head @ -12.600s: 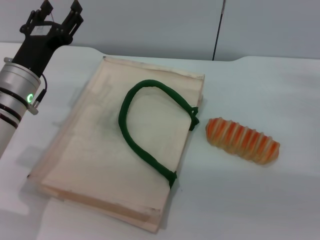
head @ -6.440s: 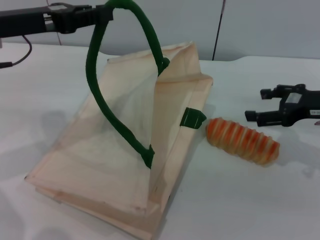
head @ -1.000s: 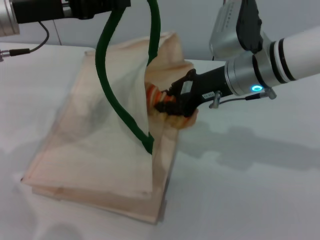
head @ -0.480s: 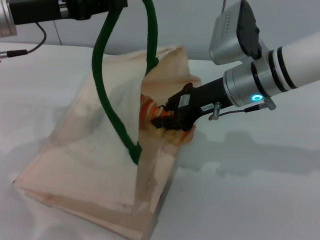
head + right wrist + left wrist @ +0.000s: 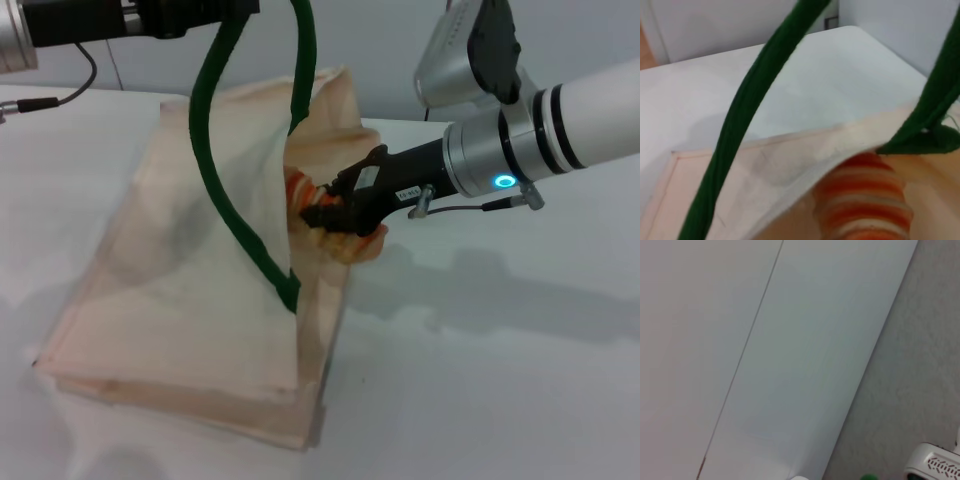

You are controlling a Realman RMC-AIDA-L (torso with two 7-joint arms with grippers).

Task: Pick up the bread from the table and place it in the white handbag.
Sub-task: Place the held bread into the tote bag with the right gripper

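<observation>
The white handbag (image 5: 180, 290) lies on the table (image 5: 500, 380). My left gripper (image 5: 235, 8), at the top, is shut on its green rope handle (image 5: 225, 180) and holds the upper side raised, so the mouth gapes to the right. My right gripper (image 5: 318, 213) reaches into that mouth, shut on the bread (image 5: 300, 187), whose orange and cream stripes show just inside the opening. In the right wrist view the bread (image 5: 862, 200) sits under the raised fabric edge, with the handle (image 5: 747, 120) crossing in front.
The bag's lower side lies flat toward the table's front left. Bare white tabletop extends right of the bag under my right arm (image 5: 540, 140). A grey wall stands behind the table. A black cable (image 5: 60, 95) lies at the far left.
The bag's raised side and handle lay flat before and have been lifted by my left gripper. My right gripper has brought the bread from the table into the bag's mouth.
</observation>
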